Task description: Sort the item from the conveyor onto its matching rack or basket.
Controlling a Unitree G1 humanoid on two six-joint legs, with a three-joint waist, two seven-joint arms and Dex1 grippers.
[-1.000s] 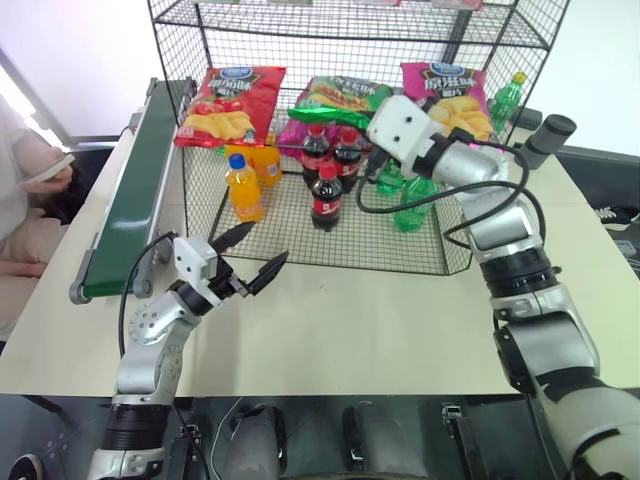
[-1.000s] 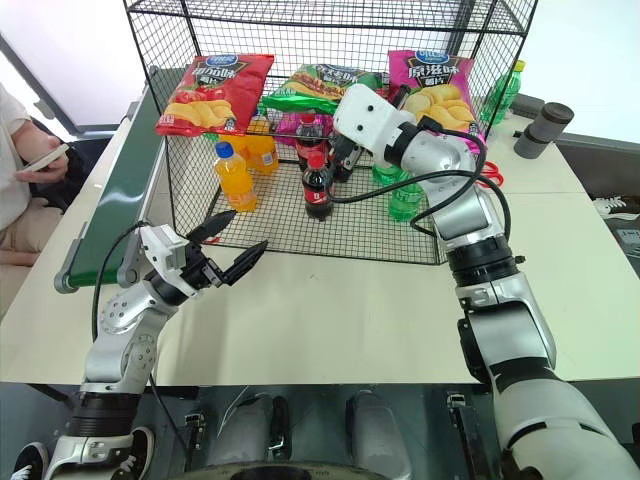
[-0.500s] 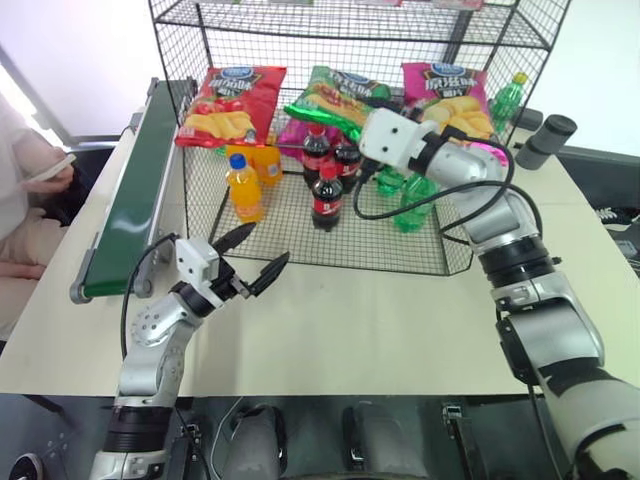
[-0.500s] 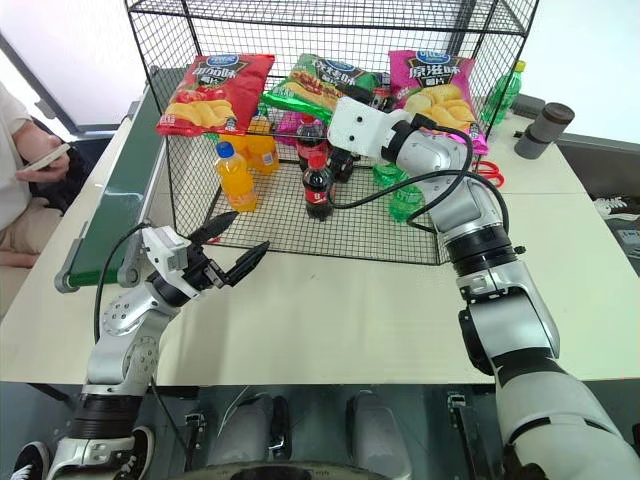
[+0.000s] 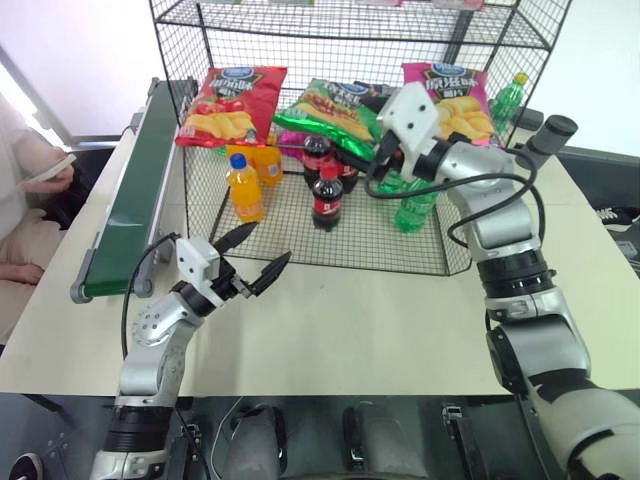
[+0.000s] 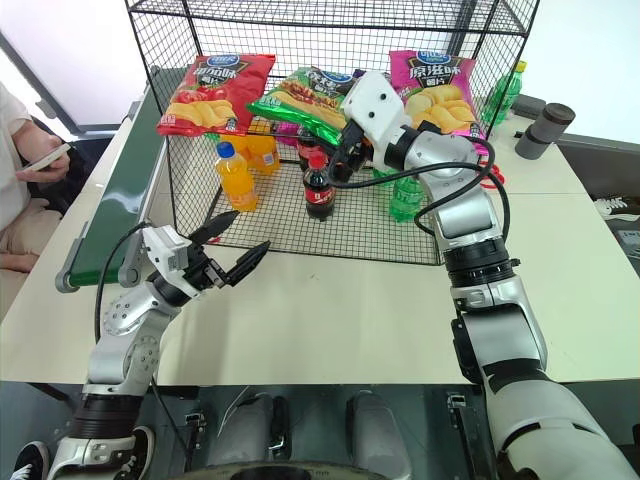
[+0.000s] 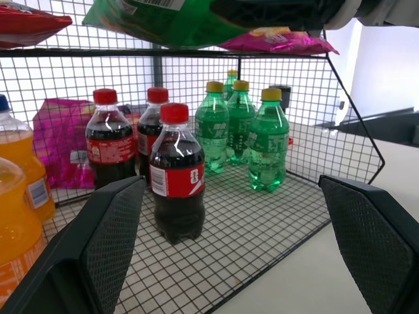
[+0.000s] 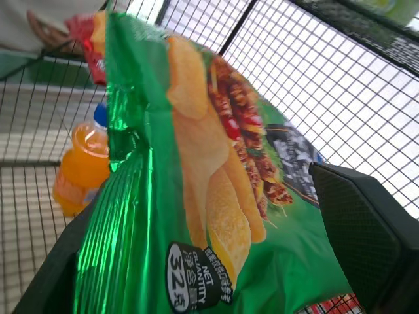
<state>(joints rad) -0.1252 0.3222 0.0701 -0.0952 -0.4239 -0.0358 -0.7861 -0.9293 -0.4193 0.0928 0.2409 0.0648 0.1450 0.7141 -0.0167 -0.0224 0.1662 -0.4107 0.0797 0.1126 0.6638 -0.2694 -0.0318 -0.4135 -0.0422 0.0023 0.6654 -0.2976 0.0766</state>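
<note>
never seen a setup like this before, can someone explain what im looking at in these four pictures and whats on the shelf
This is a two-armed robot standing at a table. Two pictures come from cameras on its head, looking down over its arms. The other two come from small cameras on its wrists, looking out between the black fingers.

In front of it stands a black wire rack. The lower shelf holds orange drink bottles, cola bottles and green bottles. The shelf above holds a red chip bag, a green chip bag and a pink chip bag. A dark green conveyor runs beside the rack, on the robot's left.

The right tool is at the green bag with its fingers spread on either side of it. The left tool hovers open over the table, holding nothing.
</note>
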